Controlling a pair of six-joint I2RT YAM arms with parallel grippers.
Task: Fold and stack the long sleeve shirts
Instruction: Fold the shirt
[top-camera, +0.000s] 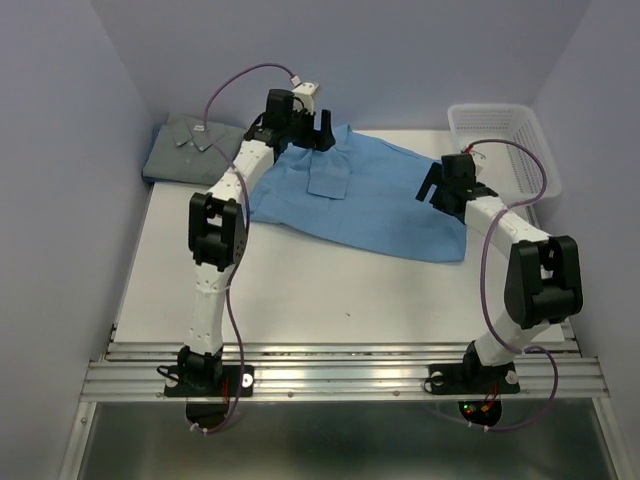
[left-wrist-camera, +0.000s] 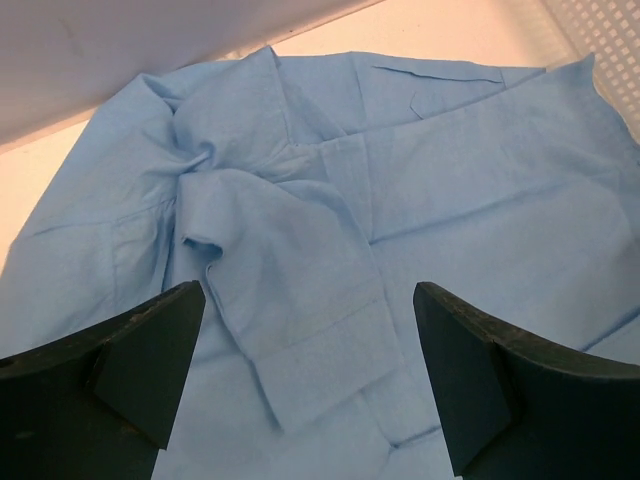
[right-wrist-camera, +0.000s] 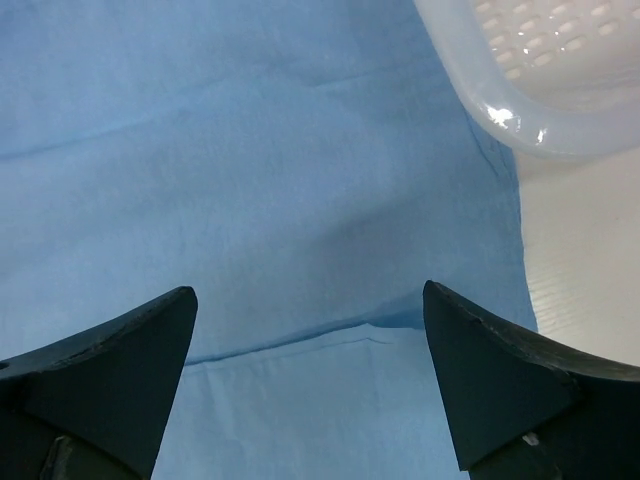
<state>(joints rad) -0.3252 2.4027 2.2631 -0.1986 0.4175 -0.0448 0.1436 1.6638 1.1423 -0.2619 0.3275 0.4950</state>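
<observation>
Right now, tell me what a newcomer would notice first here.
A light sky-blue shirt lies spread and rumpled across the table, the open left gripper and open right gripper above it. A folded grey-blue shirt sits far left; a white mesh basket far right.

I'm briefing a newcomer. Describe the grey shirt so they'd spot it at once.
Go to the table's far left corner. The grey shirt lies there in a compact bundle, collar showing. Its neighbour, the sky-blue shirt, is brighter and spread open across the table.
</observation>
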